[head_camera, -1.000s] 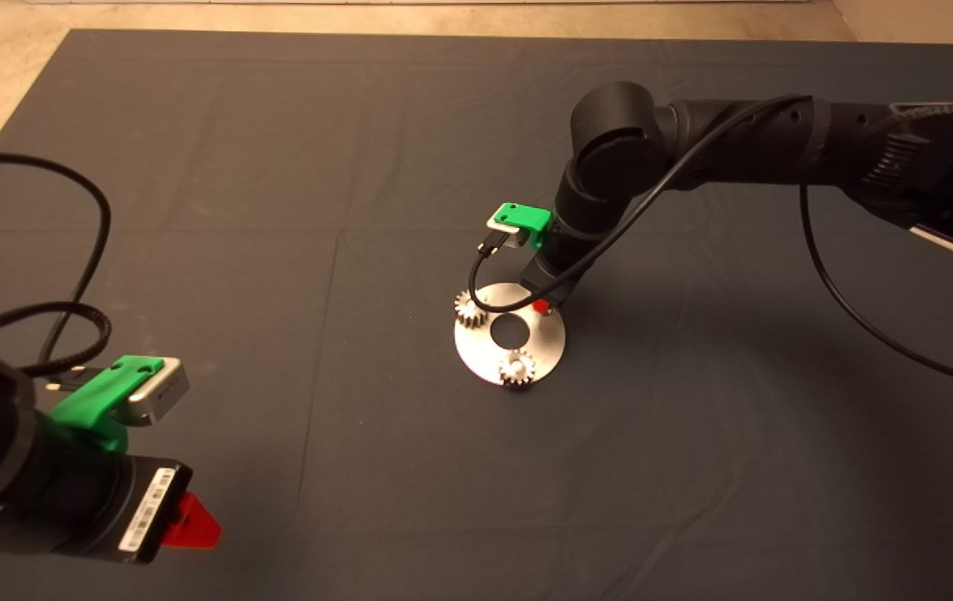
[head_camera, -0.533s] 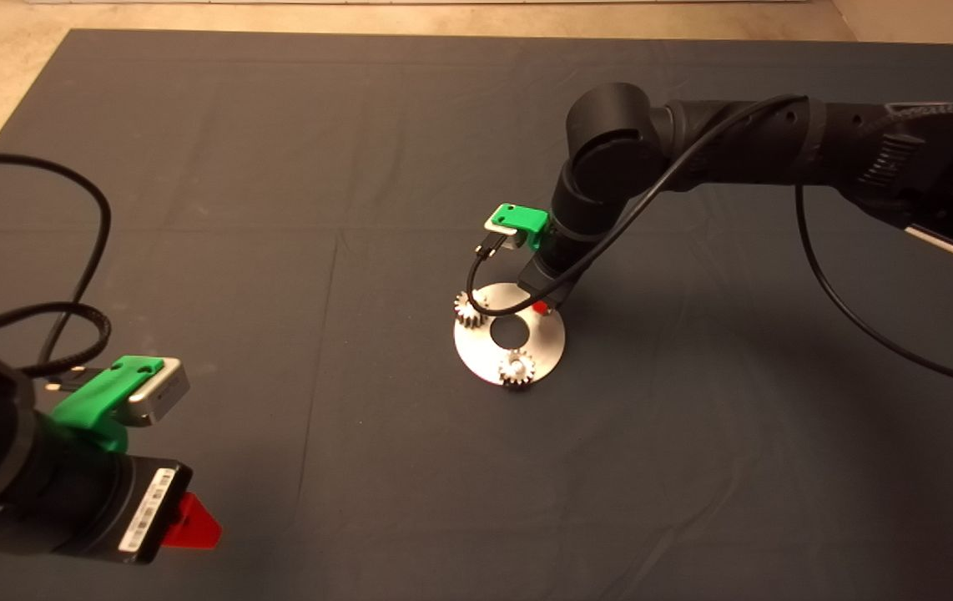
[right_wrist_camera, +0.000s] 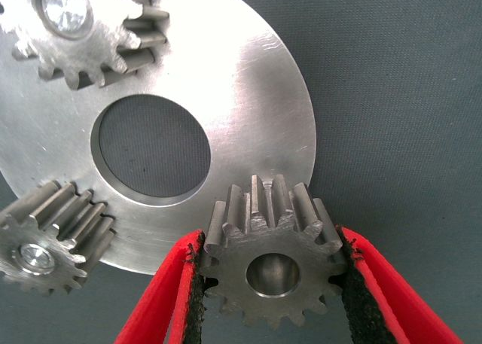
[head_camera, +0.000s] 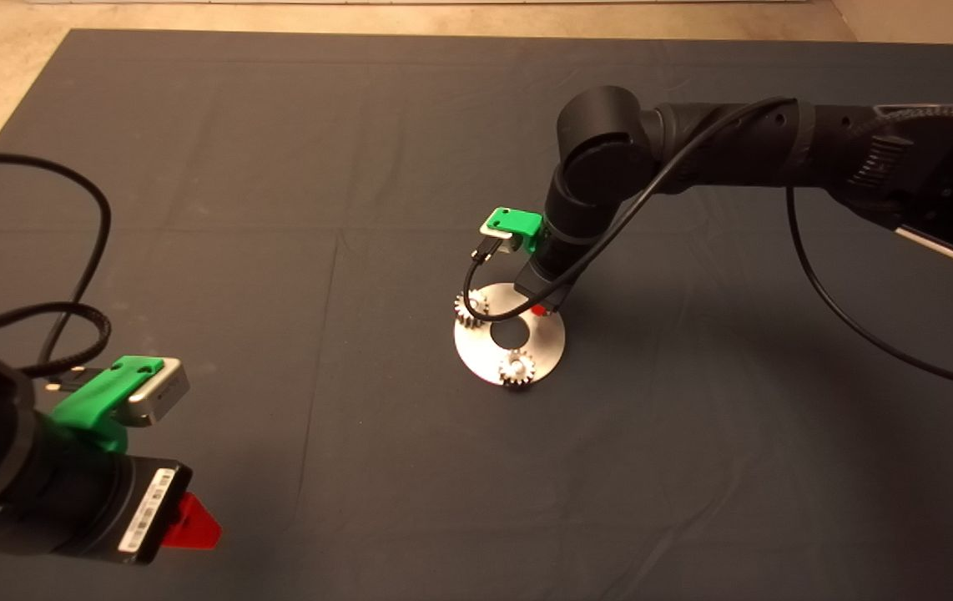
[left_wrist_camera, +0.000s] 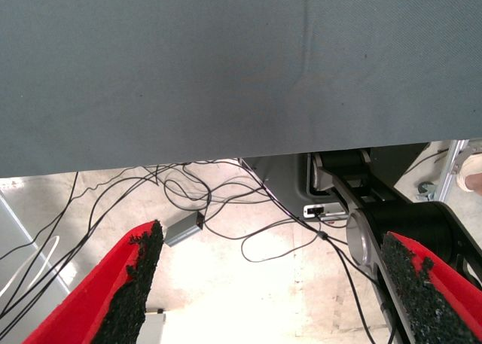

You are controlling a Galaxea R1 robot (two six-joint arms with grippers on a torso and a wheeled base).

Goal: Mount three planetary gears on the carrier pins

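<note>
Between my right gripper's point(right_wrist_camera: 273, 284) fingers point(right_wrist_camera: 370, 299) sits the third gear point(right_wrist_camera: 273, 250), clamped by its teeth, bore facing up and empty. It hangs over the disc point(right_wrist_camera: 248, 111) edge, around 2 o'clock from the centre hole point(head_camera: 510, 332) in the head view. Two other gears are already on their pins: one point(head_camera: 517, 367) at 6 o'clock, one point(head_camera: 469, 307) at about 10, pin tops point(right_wrist_camera: 60, 7) shiny in their bores. Can't see the third pin under my gear. Left gripper point(left_wrist_camera: 275, 291) is parked at the mat's point(head_camera: 276, 167) lower left, spread wide, holding nothing.
</note>
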